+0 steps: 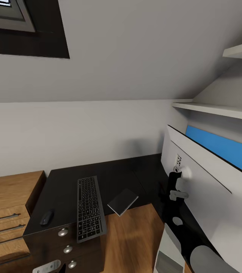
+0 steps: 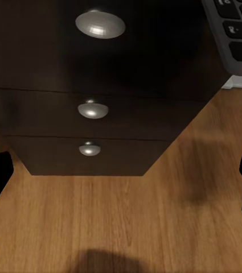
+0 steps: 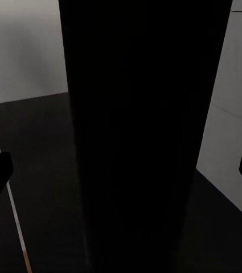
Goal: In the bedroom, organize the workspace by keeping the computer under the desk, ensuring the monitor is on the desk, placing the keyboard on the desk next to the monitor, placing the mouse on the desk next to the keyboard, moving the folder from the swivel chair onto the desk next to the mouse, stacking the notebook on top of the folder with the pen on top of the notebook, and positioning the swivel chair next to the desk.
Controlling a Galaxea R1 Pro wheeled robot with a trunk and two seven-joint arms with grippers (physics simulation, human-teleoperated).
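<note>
A wooden dresser (image 1: 7, 212) stands beside the dark drawer unit (image 2: 98, 74), white shelves (image 1: 219, 110) upon the wall

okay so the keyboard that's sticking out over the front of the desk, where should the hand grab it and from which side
Take the keyboard by its near short end, which overhangs the front edge of the desk beside the drawer knobs. Come from the front: that end is probably free above and below, so fingers could close over its thin slab, whereas the rest lies flat.
</note>
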